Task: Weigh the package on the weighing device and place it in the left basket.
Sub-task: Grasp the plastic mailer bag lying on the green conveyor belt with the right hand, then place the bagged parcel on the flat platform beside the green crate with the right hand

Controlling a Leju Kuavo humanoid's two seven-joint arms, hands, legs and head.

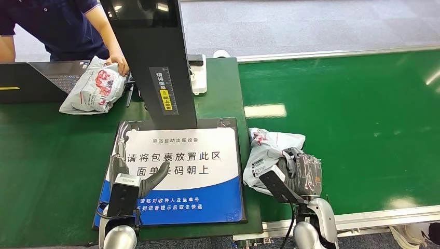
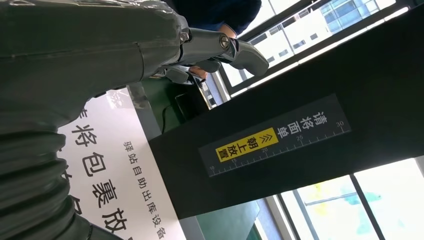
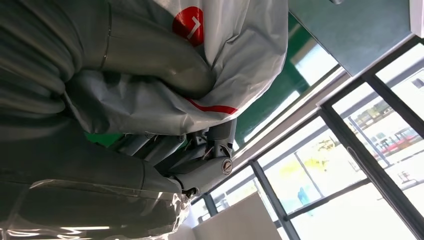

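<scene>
I have the right hand [image 1: 300,174] wrapped around the package [image 1: 270,153], a crumpled grey-white mailer bag lying on the green conveyor belt [image 1: 363,129] just off the right edge of the weighing device [image 1: 179,171]; the right wrist view shows thumb and fingers pressing plastic from both sides, so I judge this grip is meant for lifting it across onto the platform. My left hand [image 1: 136,179] rests over the platform's near left part, fingers spread and holding nothing, probably parked there so it is ready to take the bag toward the left side afterwards. The printed sheet on the platform is bare where the package should go. I count two mailer bags: mine, and a second bag [image 1: 93,85] at the table's far left edge under a person's hand [image 1: 118,63], beside one laptop [image 1: 46,78]. One black post [image 1: 155,57] rises from the device's far edge. I cannot pick out any basket.
</scene>
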